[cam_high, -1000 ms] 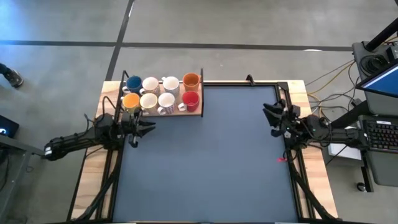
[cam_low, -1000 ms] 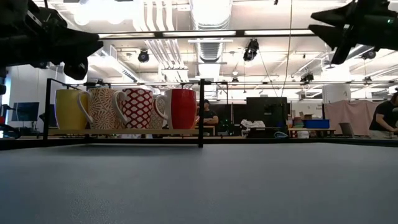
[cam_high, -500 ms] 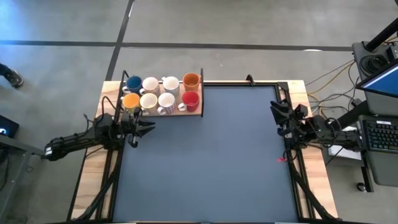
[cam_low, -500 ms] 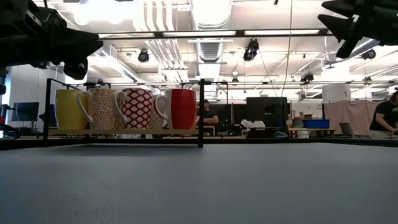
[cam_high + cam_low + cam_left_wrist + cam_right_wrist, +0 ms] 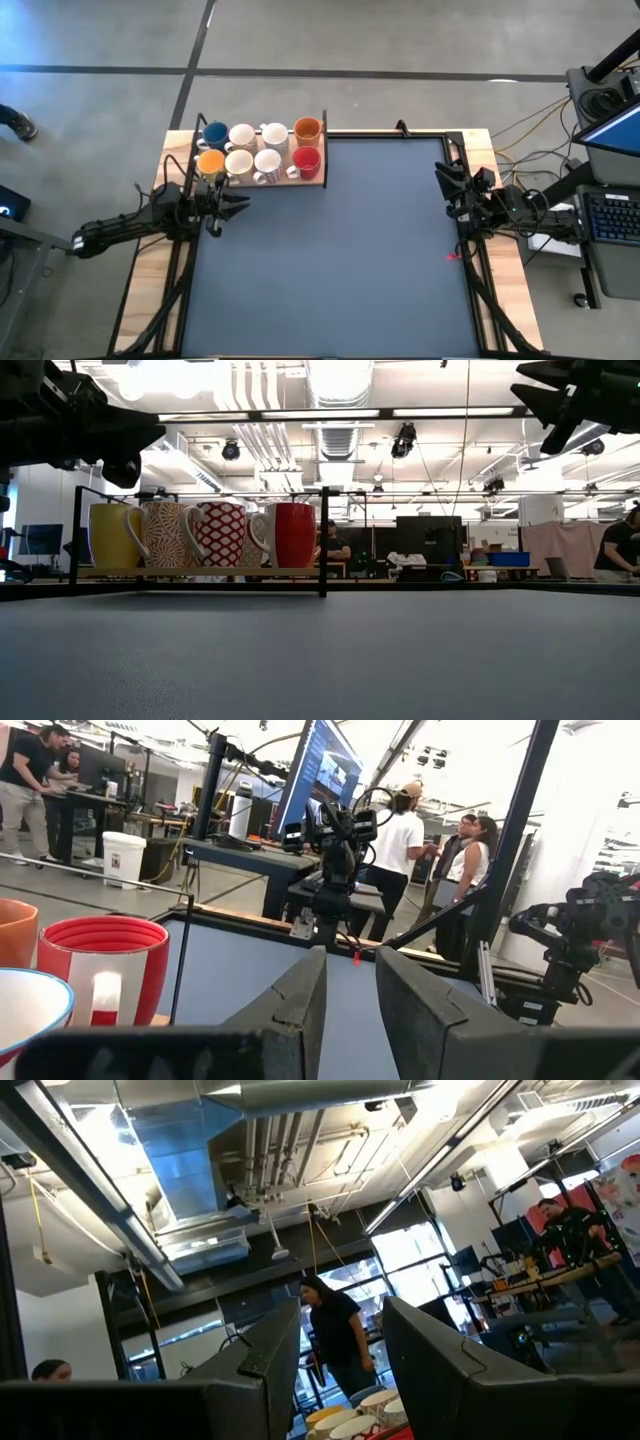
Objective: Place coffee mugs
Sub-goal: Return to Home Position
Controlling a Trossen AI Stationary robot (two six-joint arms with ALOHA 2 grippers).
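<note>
Eight coffee mugs stood in the wooden shelf, two rows of four, four white, two orange, one red, one blue, left gripper just beside the shelf, jaws parted and empty, right gripper well apart from it, jaws parted, empty.

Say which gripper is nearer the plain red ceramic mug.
Left. The left gripper hovers nearby, left of the plain red ceramic mug; the right gripper hangs far off at the dark table's right edge.

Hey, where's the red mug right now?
In the high view the red mug stands on the shelf, right end, near row, beside a white mug and in front of an orange mug.
</note>
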